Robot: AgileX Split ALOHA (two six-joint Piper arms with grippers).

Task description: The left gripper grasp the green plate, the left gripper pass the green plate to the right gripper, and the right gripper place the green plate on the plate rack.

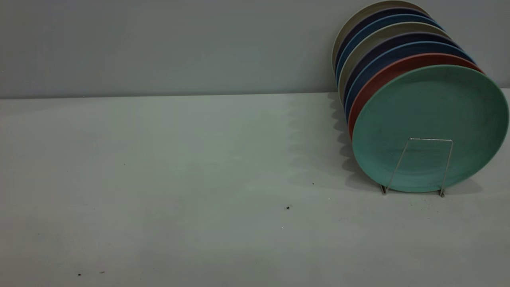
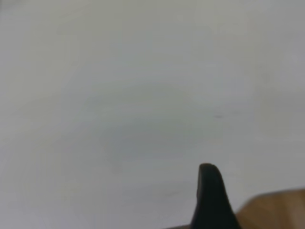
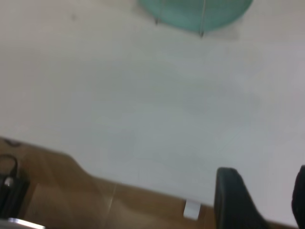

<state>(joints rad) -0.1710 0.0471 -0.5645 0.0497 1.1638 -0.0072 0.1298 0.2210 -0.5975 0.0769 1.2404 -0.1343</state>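
Green plate seated in rack; task appears complete.

The green plate (image 1: 430, 119) stands upright at the front of the plate rack (image 1: 418, 165) near the table's right edge. The right gripper (image 3: 259, 200), fingers apart, hangs off the near edge; left gripper (image 2: 212, 198) state unclear.

rear plates (image 1: 382, 36) overlapped, colours perhaps uncertain

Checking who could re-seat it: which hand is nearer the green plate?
Right, probably. The right hand faces the green plate across bare table; the left hand sees only table.
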